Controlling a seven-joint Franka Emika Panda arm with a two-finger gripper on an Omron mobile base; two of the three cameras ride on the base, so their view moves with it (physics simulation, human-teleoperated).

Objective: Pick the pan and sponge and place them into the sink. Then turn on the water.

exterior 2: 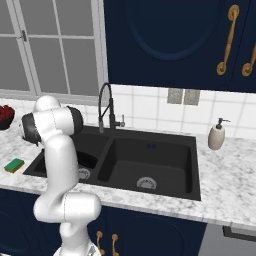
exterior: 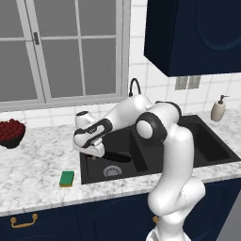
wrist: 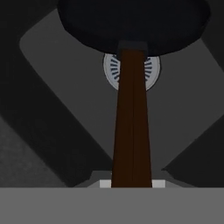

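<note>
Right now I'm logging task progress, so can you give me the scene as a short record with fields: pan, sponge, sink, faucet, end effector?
pan: black pan held by its reddish-brown handle, over the left basin's drain
sponge: green and yellow sponge lying on the counter, left of the sink, untouched
sink: black double-basin sink; right basin holds nothing
faucet: black arched faucet behind the divider, no stream visible
end effector: end effector shut on the pan's handle, low over the left basin
done so far: neither item released in the sink yet
</note>
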